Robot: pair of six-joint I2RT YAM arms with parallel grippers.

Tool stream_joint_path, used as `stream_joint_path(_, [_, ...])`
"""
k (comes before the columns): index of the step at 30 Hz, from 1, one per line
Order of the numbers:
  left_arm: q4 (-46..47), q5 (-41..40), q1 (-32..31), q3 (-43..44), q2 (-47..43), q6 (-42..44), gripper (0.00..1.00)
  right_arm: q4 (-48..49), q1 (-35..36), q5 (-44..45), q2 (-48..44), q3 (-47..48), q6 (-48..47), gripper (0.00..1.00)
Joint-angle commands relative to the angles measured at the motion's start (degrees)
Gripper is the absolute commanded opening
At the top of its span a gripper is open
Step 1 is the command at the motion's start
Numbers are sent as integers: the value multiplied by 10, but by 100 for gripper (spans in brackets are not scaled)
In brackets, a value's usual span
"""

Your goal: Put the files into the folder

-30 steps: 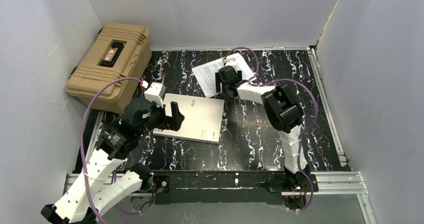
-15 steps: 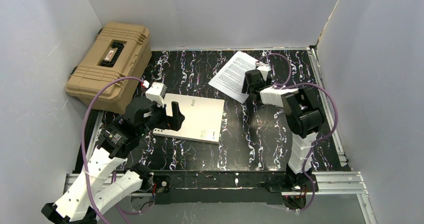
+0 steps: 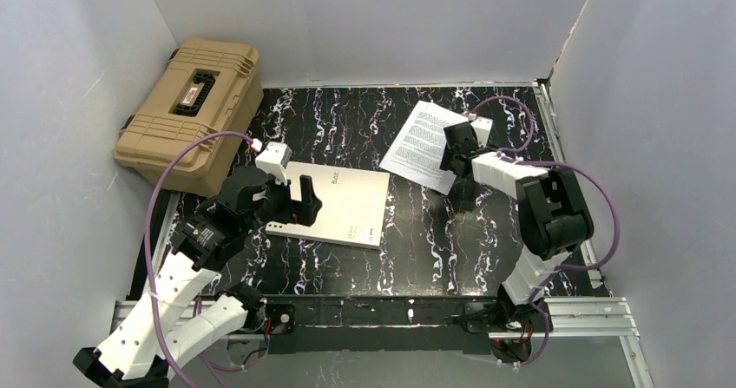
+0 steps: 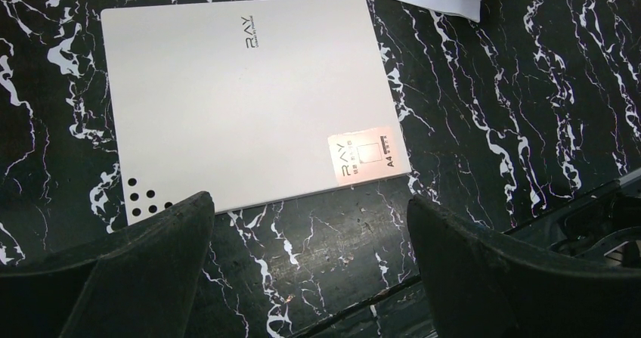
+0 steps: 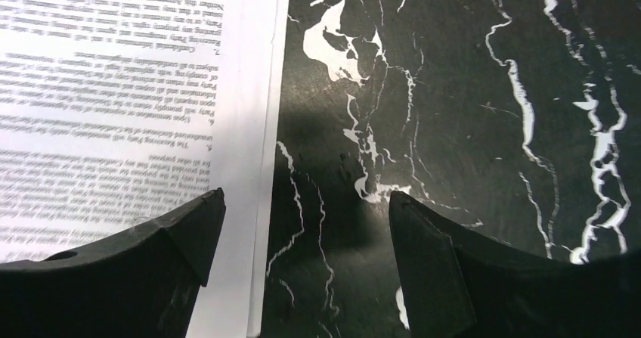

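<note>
The files have slid right with the right tool, jaws spread astride their edge, gripping nothing, farther from the closed folder.

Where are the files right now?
In the top view the files lie on the table's far right part, beyond and right of the folder, their right edge at the right hand.

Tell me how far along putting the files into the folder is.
Nothing is filed yet. The cream-white flat folder lies closed, with the open left gripper over one edge. The open right gripper straddles the edge of the white printed paper sheets, lying apart from the folder. Opening and inserting remain.
</note>
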Motion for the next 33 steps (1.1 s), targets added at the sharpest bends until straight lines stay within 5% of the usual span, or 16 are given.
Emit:
stream_joint_path(1, [-6, 1, -3, 0, 4, 2, 98, -45, -2, -24, -75, 19, -22, 89])
stream_joint_path(15, [-38, -26, -3, -30, 24, -164, 98, -51, 94, -182, -112, 118, -111, 94])
stream_joint_path(23, [-80, -61, -3, -84, 36, -309, 98, -42, 157, -269, -16, 221, -168, 98])
stream_joint_path(33, [-34, -1, -3, -164, 80, -415, 98, -62, 177, -384, 146, 345, -171, 99])
